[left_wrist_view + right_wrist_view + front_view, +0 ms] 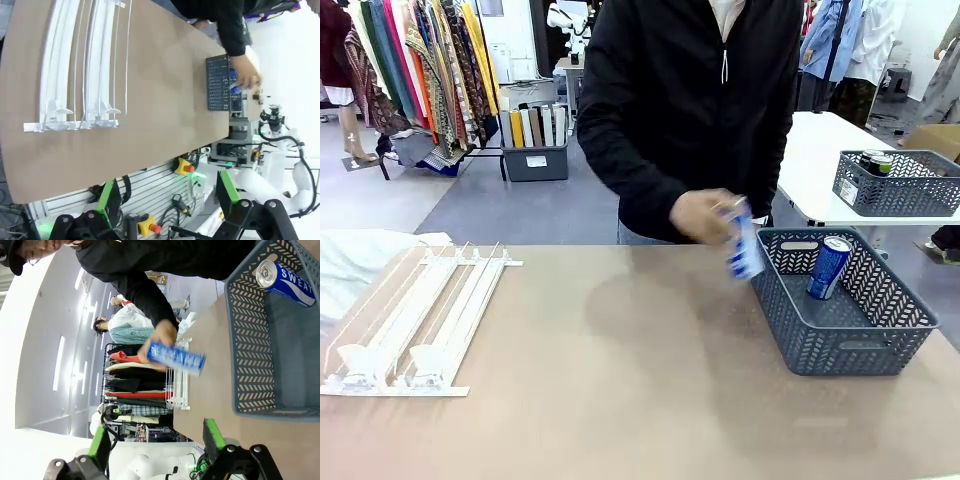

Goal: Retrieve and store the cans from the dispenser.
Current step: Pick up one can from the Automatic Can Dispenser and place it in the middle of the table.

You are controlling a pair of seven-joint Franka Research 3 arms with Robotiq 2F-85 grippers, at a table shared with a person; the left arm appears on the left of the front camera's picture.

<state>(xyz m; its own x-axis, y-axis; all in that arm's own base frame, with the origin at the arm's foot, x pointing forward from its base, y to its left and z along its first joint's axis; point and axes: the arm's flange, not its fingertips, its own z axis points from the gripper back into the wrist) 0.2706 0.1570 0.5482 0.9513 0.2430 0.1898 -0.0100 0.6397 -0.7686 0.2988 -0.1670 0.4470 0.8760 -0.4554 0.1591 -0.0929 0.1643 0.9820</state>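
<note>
The white dispenser [415, 320] lies at the table's left with both lanes bare; it also shows in the left wrist view [80, 65]. A person's hand [700, 215] holds a blue can [746, 248] just left of the grey basket [820, 345]. Another blue can [828, 268] leans inside that basket. In the right wrist view the held can [176, 357] hangs beside the basket wall [250, 340], and the stored can [285, 277] lies within. My left gripper [167, 200] stands open above the table's near edge. My right gripper [156, 440] is open too, nothing between its fingers.
A second grey basket [898, 183] holding cans stands on a white table at the far right. White cloth [360, 265] lies beyond the dispenser. The brown tabletop [620, 380] stretches bare between dispenser and basket.
</note>
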